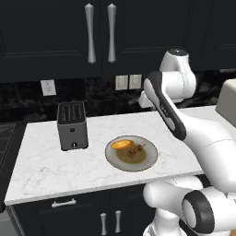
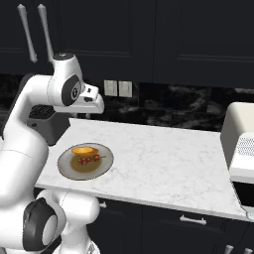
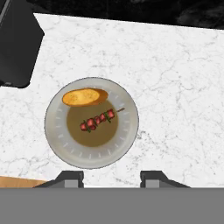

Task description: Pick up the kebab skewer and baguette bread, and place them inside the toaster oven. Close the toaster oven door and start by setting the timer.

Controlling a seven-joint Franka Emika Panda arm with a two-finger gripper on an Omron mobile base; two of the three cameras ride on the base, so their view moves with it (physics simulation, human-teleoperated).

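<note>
A grey round plate (image 3: 124, 144) lies on the white marble counter. The baguette bread (image 3: 85, 96), a golden-orange oval, rests on the plate's far side. Beside it the kebab skewer (image 3: 98, 119) lies slanted across the plate's brown middle. The same plate (image 1: 147, 162), baguette (image 1: 122, 144) and skewer (image 1: 135, 150) sit near the counter's front edge. My gripper (image 3: 113, 178) hangs high above the plate, open, with nothing between its tips. The cream-white toaster oven (image 2: 240, 136) stands at the counter's right end, cut off by the frame; its door is not clear.
A dark grey slot toaster (image 1: 72, 125) stands on the counter left of the plate. Wall sockets (image 1: 128, 82) sit on the black backsplash, under dark upper cabinets. Bare marble (image 2: 163, 158) stretches between the plate and the oven.
</note>
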